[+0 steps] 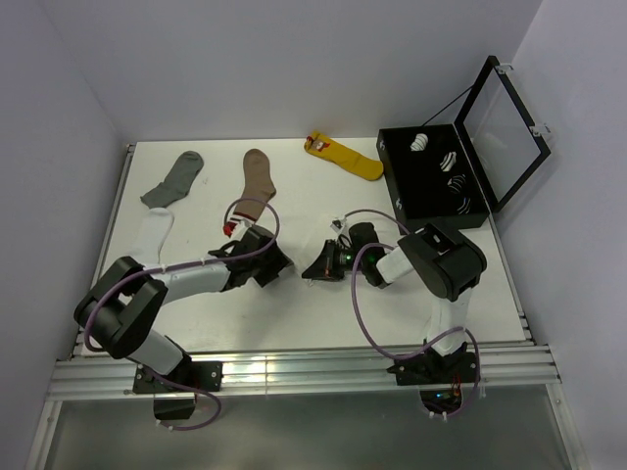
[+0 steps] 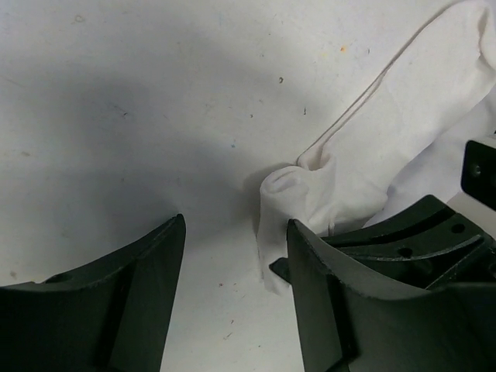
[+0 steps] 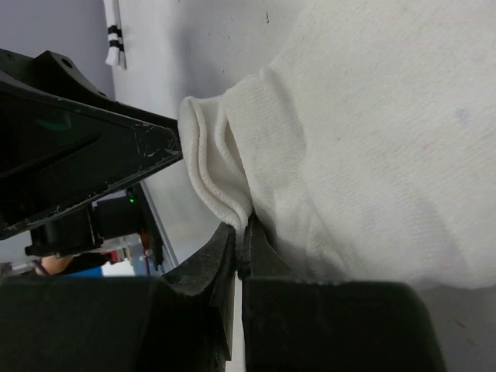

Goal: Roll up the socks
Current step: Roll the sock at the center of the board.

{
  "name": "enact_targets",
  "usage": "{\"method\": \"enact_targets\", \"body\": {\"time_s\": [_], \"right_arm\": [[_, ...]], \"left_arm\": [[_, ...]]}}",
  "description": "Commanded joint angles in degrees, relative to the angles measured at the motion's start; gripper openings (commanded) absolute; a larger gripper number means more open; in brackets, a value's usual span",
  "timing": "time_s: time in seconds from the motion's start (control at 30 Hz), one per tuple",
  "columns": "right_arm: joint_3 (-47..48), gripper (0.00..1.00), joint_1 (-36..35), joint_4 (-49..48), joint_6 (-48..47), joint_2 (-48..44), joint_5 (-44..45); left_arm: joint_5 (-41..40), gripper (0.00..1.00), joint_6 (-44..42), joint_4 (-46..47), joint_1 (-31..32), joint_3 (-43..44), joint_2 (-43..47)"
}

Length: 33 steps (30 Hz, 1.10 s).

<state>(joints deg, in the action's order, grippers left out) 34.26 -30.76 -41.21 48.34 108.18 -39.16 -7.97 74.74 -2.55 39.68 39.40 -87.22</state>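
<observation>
Right claw (image 3: 242,235) is clamped on the folded edge of the white sock (image 3: 364,139) at the middle of the table (image 1: 294,186), left claw (image 2: 235,226) has its jaws apart just beside that fold, so best pin with the right, close the left over the fold and roll tight, layers aligned.

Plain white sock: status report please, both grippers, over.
Right gripper shut on folded edge of plain white sock. Left gripper open, fold just ahead of its jaws. Far back, grey sock and brown sock, not in the way.
</observation>
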Motion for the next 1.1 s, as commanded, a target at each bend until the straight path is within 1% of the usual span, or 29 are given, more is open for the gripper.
{"method": "enact_targets", "body": {"time_s": [0.0,0.13,0.23,0.33,0.53,0.57,0.6,0.63,0.7,0.73,0.77,0.8,0.87,0.9,0.93,1.0,1.07], "right_arm": [[-2.18,0.00,0.88,-0.36,2.37,3.09,-0.48],[-2.36,0.00,1.14,-0.45,2.64,3.44,-0.48],[-2.53,0.00,1.32,-0.27,2.73,3.44,-0.22],[-2.36,0.00,1.41,0.25,2.29,3.53,-0.13],[-1.48,0.00,1.50,2.36,0.80,2.74,0.75],[-1.39,0.00,1.50,3.06,0.19,2.65,0.84],[-1.30,0.00,1.50,3.24,-0.08,2.48,1.01],[-0.95,0.00,1.41,3.68,-0.43,2.04,1.19],[-0.34,0.00,1.41,5.70,-1.92,1.51,1.54],[0.54,0.03,1.41,6.40,-2.54,1.16,1.71],[1.15,0.07,1.41,8.93,-4.37,0.20,1.80],[1.86,0.17,1.41,10.70,-5.52,-0.42,2.41],[3.79,0.27,1.41,15.43,-8.59,-2.35,3.82],[4.40,0.37,1.41,17.03,-9.48,-4.62,4.35],[5.63,0.42,1.41,18.61,-10.45,-5.69,4.87],[7.04,0.46,1.41,23.53,-13.00,-8.93,6.72],[8.89,0.47,1.41,28.35,-15.01,-10.96,10.39]], "left_arm": [[0.67,0.61,-0.03,1.23,0.40,2.00,-1.55],[0.93,0.60,-0.74,1.40,0.48,2.88,-2.69],[1.46,0.58,-1.26,1.05,0.48,4.02,-4.09],[1.99,0.54,-1.61,0.88,0.48,4.37,-5.32],[2.69,0.41,-2.40,0.17,0.92,5.25,-6.91],[2.78,0.35,-2.58,0.35,1.10,5.25,-7.08],[2.96,0.31,-2.76,0.35,1.19,5.34,-7.26],[2.96,0.21,-3.11,0.00,1.36,5.77,-7.35],[3.13,0.04,-3.55,-0.35,1.54,6.13,-7.61],[3.05,0.00,-3.98,-1.05,1.71,6.57,-7.70],[2.96,0.00,-4.16,-1.49,1.80,6.83,-7.70],[2.61,0.00,-4.42,-1.93,1.80,7.18,-7.61],[1.03,0.00,-5.13,-4.03,1.98,7.97,-7.26],[0.68,0.00,-5.22,-4.92,1.98,8.41,-7.00],[-0.37,0.00,-5.65,-5.71,1.98,9.02,-6.91],[-1.08,0.00,-5.92,-7.64,2.07,9.64,-6.82],[-1.87,0.00,-6.45,-8.87,2.07,10.61,-6.91]]}}
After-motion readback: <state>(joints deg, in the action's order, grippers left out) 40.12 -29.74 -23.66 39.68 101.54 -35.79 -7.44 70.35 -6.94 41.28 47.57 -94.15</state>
